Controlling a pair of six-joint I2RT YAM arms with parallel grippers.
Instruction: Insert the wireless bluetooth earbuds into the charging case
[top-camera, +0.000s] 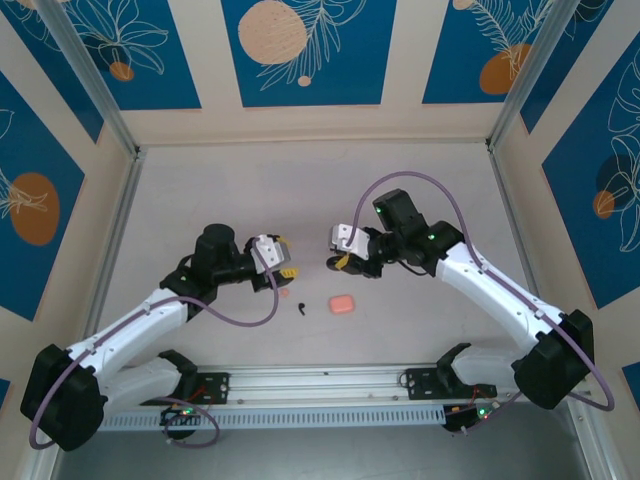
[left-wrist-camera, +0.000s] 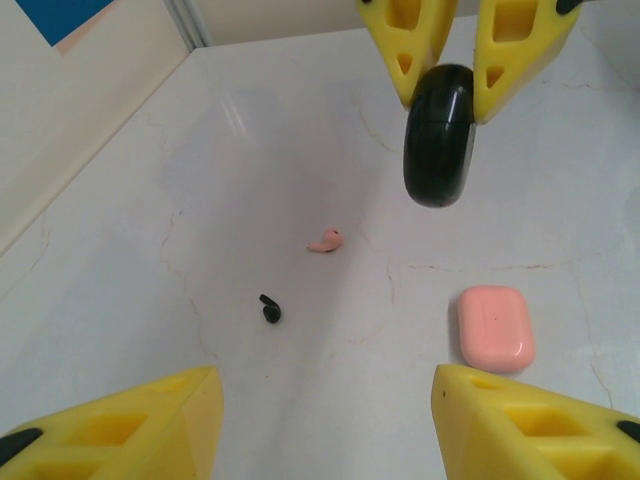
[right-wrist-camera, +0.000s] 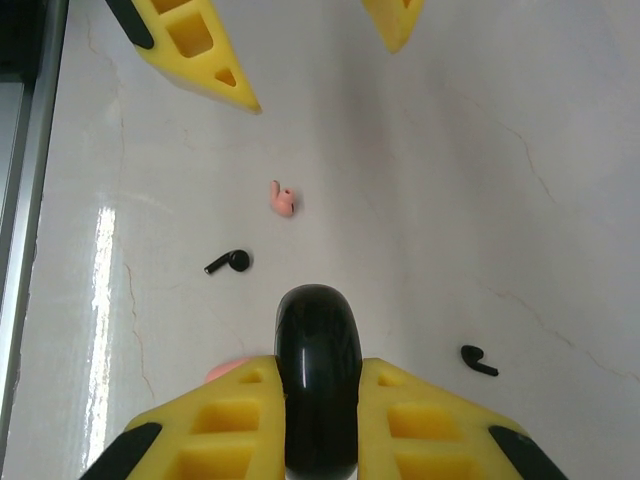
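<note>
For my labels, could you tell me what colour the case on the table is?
The case is salmon pink; left wrist view.

Left tool seemingly half open; right tool clamped.

One salmon-pink charging case. One pink earbud, lying near that case. Two black earbuds: one near the case, the second black earbud farther from it. One black oval object, off the table above the case
</note>
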